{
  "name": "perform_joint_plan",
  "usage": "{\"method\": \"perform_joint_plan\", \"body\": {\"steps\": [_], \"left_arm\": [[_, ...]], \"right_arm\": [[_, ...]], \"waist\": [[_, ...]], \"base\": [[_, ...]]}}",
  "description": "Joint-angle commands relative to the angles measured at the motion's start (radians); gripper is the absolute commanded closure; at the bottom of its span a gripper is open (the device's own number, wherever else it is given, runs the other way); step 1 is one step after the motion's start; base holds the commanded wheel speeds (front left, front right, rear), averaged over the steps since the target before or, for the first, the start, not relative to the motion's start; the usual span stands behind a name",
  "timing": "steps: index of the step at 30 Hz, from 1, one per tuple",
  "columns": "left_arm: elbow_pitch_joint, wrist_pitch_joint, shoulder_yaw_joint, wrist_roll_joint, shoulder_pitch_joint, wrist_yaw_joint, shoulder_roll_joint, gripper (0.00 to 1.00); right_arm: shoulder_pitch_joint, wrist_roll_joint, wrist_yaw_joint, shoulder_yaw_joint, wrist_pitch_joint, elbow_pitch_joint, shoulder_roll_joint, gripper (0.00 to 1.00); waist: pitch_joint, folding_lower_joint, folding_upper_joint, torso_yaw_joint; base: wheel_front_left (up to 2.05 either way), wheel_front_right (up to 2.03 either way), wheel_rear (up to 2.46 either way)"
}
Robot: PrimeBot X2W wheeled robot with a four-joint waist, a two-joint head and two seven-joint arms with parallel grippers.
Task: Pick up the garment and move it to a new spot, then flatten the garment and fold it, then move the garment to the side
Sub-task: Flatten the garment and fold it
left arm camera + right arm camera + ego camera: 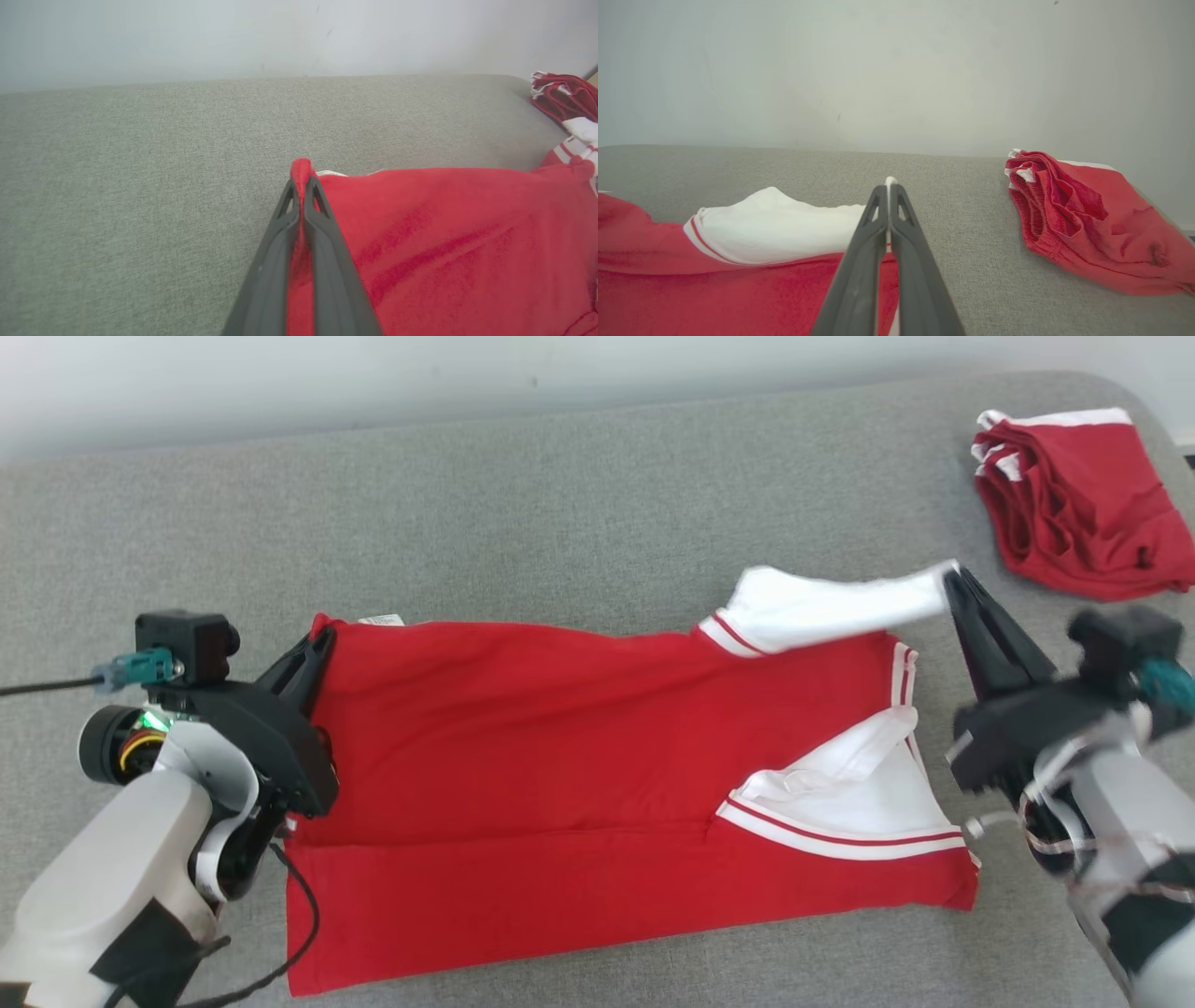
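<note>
Pinching far edge of garment (560, 737) in clamped left gripper (323, 635) and right gripper (952, 573) (white tag (381, 619) unreadable), grey cushion (560, 504) open beyond.

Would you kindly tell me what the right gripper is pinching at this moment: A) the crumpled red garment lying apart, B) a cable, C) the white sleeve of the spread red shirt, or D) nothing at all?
C: the right gripper is shut on the tip of the white sleeve of the red shirt.
</note>
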Motion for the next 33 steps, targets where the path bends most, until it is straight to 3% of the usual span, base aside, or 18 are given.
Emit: {"method": "perform_joint_plan", "body": {"steps": [1,8,22,30,31,32,33], "left_arm": [[-0.012,-0.022,0.003,0.004,0.027,0.009,0.009,1.0],[-0.085,-0.097,0.012,0.013,0.1,0.045,0.014,1.0],[-0.275,-0.234,0.029,0.032,0.325,0.147,0.001,1.0],[-0.273,-0.254,0.084,0.035,0.427,0.147,-0.033,1.0],[-0.269,-0.255,0.093,0.045,0.433,0.15,-0.037,0.64],[-0.269,-0.256,0.109,0.052,0.437,0.153,-0.045,0.0],[-0.272,-0.256,0.126,0.065,0.444,0.154,-0.054,0.0]], "right_arm": [[0.071,-0.014,-0.003,-0.038,-0.004,-0.055,-0.008,1.0],[0.249,-0.05,-0.003,-0.157,0.014,-0.197,0.013,1.0],[0.574,-0.151,-0.003,-0.415,0.102,-0.427,0.153,1.0],[0.643,-0.183,-0.003,-0.469,0.149,-0.461,0.197,1.0],[0.645,-0.183,-0.003,-0.472,0.152,-0.457,0.199,0.91],[0.646,-0.185,-0.003,-0.475,0.153,-0.457,0.201,0.19],[0.649,-0.188,-0.003,-0.478,0.155,-0.457,0.203,0.0]], "waist": [[-0.015,0.0002,0.0001,-0.004],[-0.034,0.0002,0.0001,0.007],[-0.055,0.0002,0.0001,0.054],[-0.063,0.0002,0.0001,0.057],[-0.065,0.0002,0.0001,0.058],[-0.067,0.0002,0.0001,0.059],[-0.07,0.0002,0.0001,0.06]], "base": [[0.0,0.0,0.0],[0.0,0.0,0.0],[0.0,0.0,0.0],[0.0,0.0,0.0],[0.0,0.0,0.0],[0.0,0.0,0.0],[0.0,0.0,0.0]]}}
